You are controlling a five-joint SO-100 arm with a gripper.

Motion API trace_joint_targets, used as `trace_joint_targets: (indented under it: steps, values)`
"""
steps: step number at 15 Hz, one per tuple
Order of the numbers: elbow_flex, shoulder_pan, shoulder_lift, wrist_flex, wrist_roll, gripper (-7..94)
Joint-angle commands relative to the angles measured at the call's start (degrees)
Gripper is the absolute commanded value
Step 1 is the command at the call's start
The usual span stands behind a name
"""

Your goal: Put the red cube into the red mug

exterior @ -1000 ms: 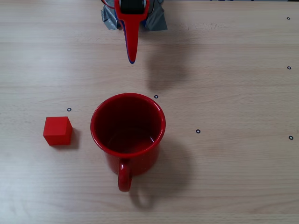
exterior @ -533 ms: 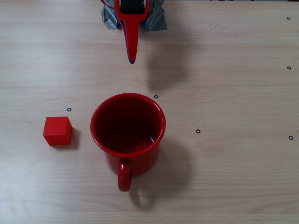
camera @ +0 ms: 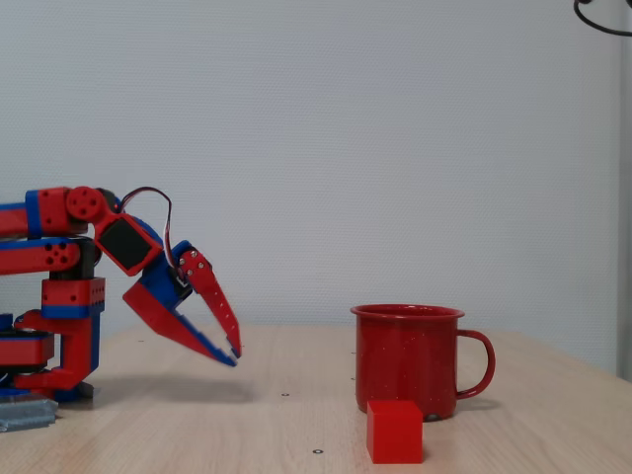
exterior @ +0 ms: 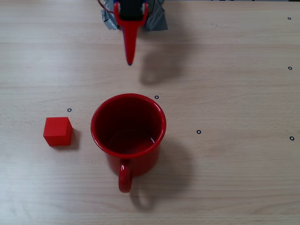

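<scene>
cube (exterior: 58,131) left of mug (exterior: 128,133) | pincer (exterior: 129,60) behind mug, shut

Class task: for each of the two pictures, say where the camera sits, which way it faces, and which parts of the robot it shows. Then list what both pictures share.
Fixed view from overhead: looks straight down on the pale wooden table; only the red gripper and its taped base at the top edge show.
Fixed view at table height: looks sideways toward a white wall; the whole red-and-blue arm shows at left, jaws slightly apart above the table.
Shared: the small matte red cube, the glossy red enamel mug, the gripper.
</scene>
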Motion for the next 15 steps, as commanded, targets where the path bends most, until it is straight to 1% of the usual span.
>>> trace_joint_targets:
  steps: [1,8,10,12,15]
  values:
    - [-12.3,0.8,-4.1,3.5,-0.9,0]
    - [-38.1,2.4,-24.2,14.5,0.4,0]
    - [-42.5,3.0,-27.3,16.2,0.8,0]
    - [-45.4,3.7,-29.5,16.4,0.9,0]
    - [-52.8,5.3,-35.3,19.9,1.0,0]
